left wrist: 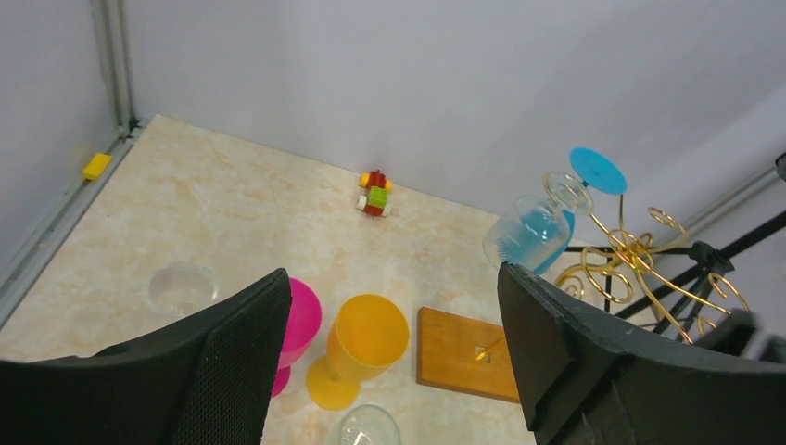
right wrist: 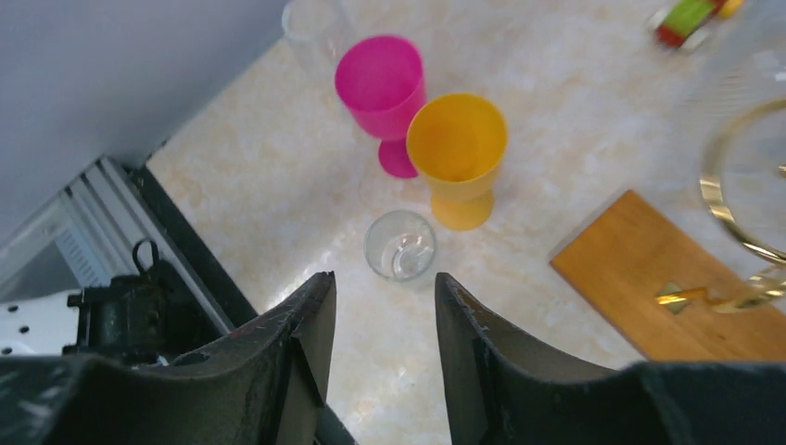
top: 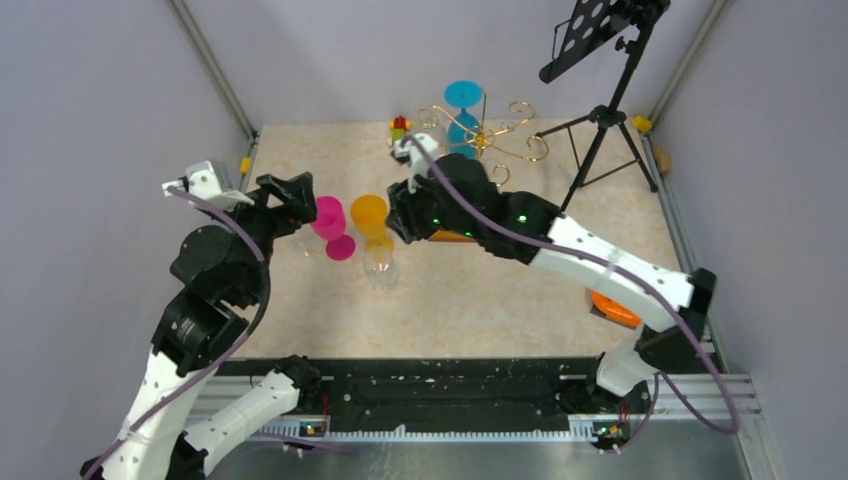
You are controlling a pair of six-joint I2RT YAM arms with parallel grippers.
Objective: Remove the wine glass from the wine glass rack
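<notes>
— Now, how were the jaws of the right gripper (right wrist: 382, 283) found?
— They were seen parted a moderate way, with nothing gripped between them. A clear glass (right wrist: 400, 246) was framed in the gap, standing upright on the table (top: 480, 300) below and apart from the fingers.
— And what was noted around it?
— An orange glass (right wrist: 457, 139) and a pink glass (right wrist: 380, 74) were seen standing just beyond, close together. The left gripper (left wrist: 389, 278) was held wide open near the pink one, with nothing in it.
— Where was the task's thing placed?
— The wine glass rack (left wrist: 630, 248) was set farther back, its wooden base (left wrist: 463, 352) resting on the table. A blue wine glass (top: 463, 95) was hung upside down from it. A clear wine glass (left wrist: 530, 232) appeared to be hooked beside that, though its foot was only faintly made out against the wire.
— Which step was judged to be in hand?
— A set-down was judged finished for the glass under the open jaws. Glasses were left on the rack, so the task was taken as unfinished.
— What was called for next?
— The right gripper would need to be carried back to the rack and closed on a hanging stem. The foot would then need to be slid out along the scroll arm rather than pulled straight down.
</notes>
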